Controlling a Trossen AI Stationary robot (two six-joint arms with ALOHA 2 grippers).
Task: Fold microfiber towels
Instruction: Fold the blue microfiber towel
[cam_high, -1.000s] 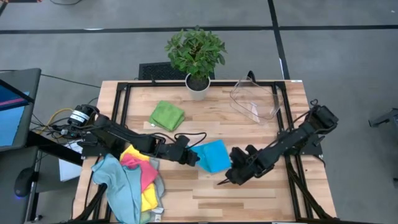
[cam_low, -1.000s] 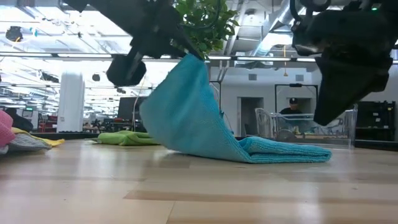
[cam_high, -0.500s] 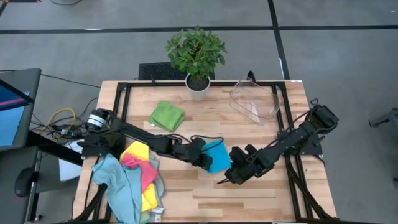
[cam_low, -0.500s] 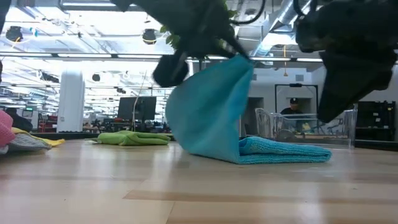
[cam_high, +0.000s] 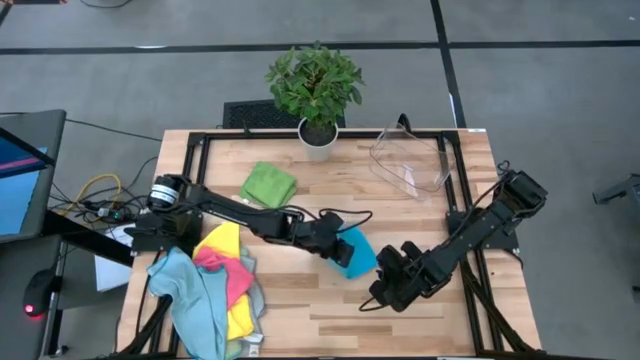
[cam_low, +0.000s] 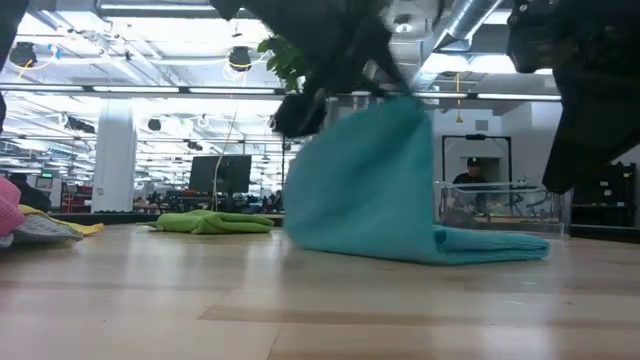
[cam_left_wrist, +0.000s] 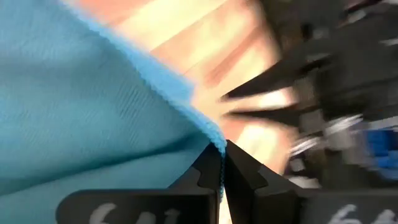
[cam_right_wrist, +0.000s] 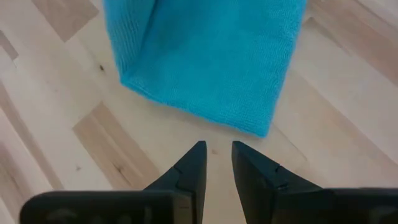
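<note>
Pinching the blue towel (cam_left_wrist: 93, 118) edge, left fingers (cam_left_wrist: 208, 171) clamp together.

The left tool (cam_left_wrist: 222, 163) has its two dark fingers (cam_left_wrist: 205, 176) pressed together, pinching the very corner of the blue towel (cam_left_wrist: 81, 106). The towel fills the left part of this view, its ribbed weave plain to see and its stitched edge running slantwise down to the pinched corner. Beyond that edge lies the pale wooden worktop (cam_left_wrist: 186, 37), blurred. Farther off, the right tool (cam_left_wrist: 261, 93) shows as a dark, blurred shape with a pointed finger aimed toward the towel's edge, apart from it; behind it is a smear of blue and grey too blurred to tell.
</note>
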